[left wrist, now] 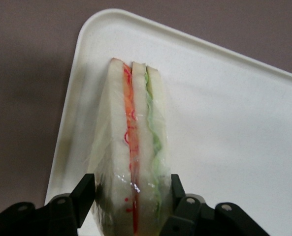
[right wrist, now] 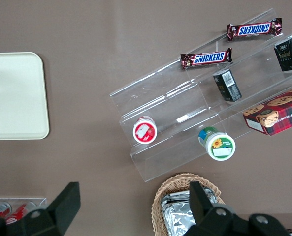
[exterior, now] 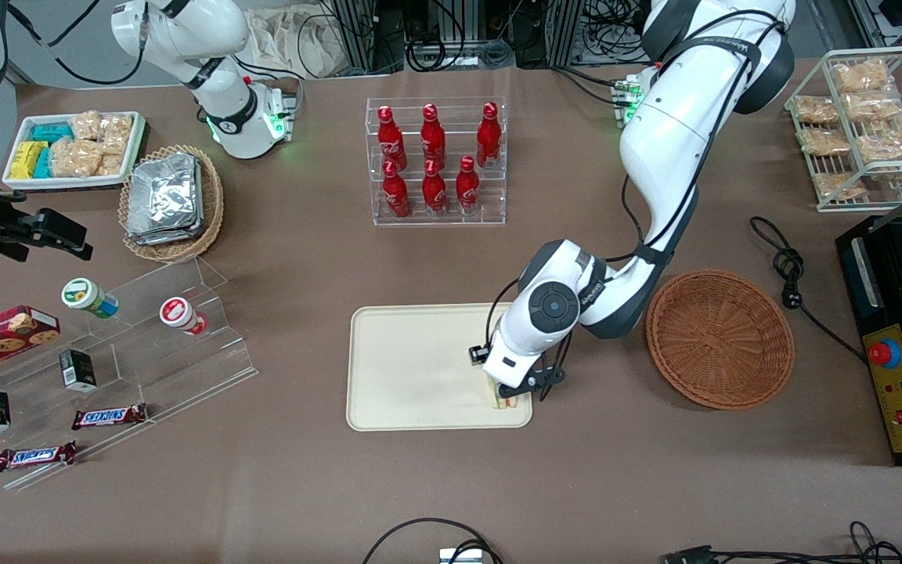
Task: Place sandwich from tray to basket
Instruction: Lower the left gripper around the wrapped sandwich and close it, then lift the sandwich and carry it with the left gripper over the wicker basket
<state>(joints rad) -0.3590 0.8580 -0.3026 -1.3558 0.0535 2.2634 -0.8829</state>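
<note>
Bright, diffuse light, apparently from above, fills the front view around the gripper (exterior: 515, 389), which sits low over the tray (exterior: 420, 368) at the working arm's end. Toward that end from the gripper, the round wicker basket (exterior: 721, 341) casts a soft shadow. Toward the parked arm's end from it, the foil package (exterior: 165, 200) throws hard glints and the clear rack (right wrist: 185, 118) shows pale streaks of glare. The left wrist view is dimmer, with small highlights on the sandwich's (left wrist: 138, 147) wrapper between the fingertips and grey shade beside it.
</note>
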